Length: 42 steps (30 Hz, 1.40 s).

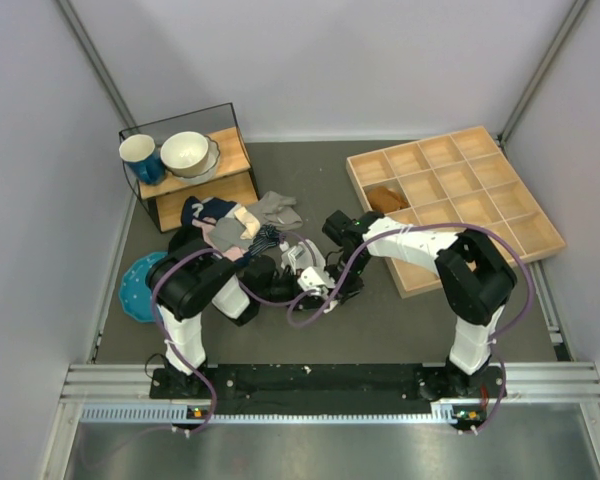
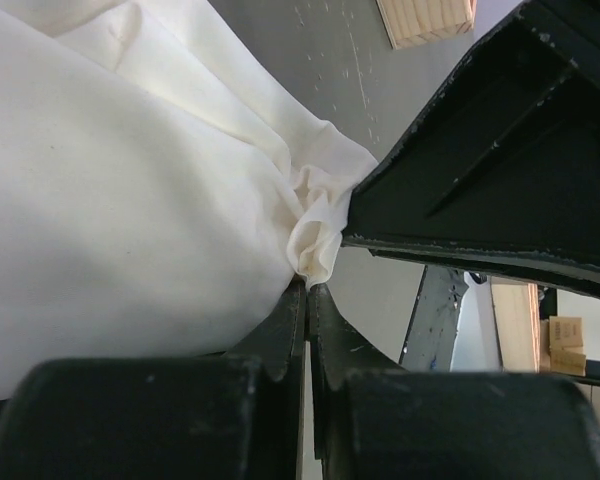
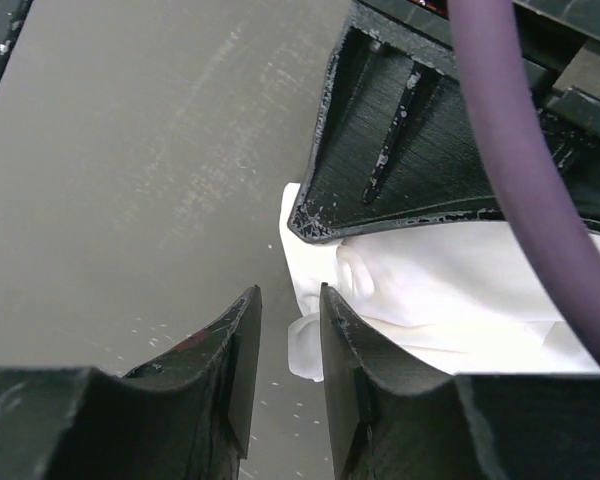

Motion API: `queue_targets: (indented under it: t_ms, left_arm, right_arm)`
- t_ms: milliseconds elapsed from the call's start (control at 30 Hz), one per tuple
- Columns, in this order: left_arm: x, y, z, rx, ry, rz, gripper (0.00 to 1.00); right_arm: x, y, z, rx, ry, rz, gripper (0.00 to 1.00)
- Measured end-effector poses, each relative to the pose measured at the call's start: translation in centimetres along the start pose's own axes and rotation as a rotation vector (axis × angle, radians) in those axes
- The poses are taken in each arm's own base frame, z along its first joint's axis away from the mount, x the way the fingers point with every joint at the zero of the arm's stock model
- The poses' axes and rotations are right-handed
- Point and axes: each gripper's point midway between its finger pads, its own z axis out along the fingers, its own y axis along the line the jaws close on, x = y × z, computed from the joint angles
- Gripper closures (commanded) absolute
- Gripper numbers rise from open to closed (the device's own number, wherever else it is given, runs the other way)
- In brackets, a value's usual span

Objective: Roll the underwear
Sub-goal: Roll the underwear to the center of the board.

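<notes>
Right now the left gripper [image 2: 307, 292] pinches a bunched corner of the cream-white cloth underwear [image 2: 130, 200], which lies on the grey table [image 3: 130, 150] between the arms. The right gripper [image 3: 290, 300] stands slightly parted and empty. So thin a pinch could slip mid-roll.

The underwear [image 2: 130, 200] is plain cream-white, the table [image 1: 380, 320] dull grey, the cable [image 3: 520, 150] purple, the compartment tray [image 1: 480, 190] pale wood, the mug [image 1: 140, 158] blue, the plate [image 1: 135, 290] teal.
</notes>
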Motion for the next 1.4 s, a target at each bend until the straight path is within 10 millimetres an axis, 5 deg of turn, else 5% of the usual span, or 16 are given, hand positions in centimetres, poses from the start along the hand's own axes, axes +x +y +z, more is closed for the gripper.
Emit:
queue_targets:
  t_ms: [133, 367, 600, 733, 1033, 1400]
  left_arm:
    - [0.0, 0.0, 0.0, 0.000, 0.005, -0.010, 1.00]
    - [-0.1, 0.1, 0.0, -0.005, 0.006, -0.030, 0.85]
    - [-0.9, -0.6, -0.7, -0.015, -0.015, -0.028, 0.52]
    - [-1.8, -0.7, -2.3, -0.043, -0.071, -0.022, 0.50]
    - [-2.9, -1.6, -7.6, -0.122, -0.278, 0.161, 0.47]
    - [-5.6, -6.5, -10.6, -0.038, -0.493, 0.562, 0.46]
  right_arm:
    - [0.3, -0.5, -0.1, 0.019, 0.016, -0.001, 0.65]
    - [1.5, -1.3, 0.6, 0.038, 0.065, -0.010, 0.64]
    - [1.9, -1.8, 1.2, 0.059, 0.098, -0.036, 0.75]
    - [1.9, -2.3, 1.2, 0.079, 0.113, -0.054, 0.90]
    - [1.7, -1.9, 1.0, 0.069, 0.115, -0.037, 0.97]
    - [1.1, 5.7, 1.8, -0.333, 0.010, 0.253, 0.97]
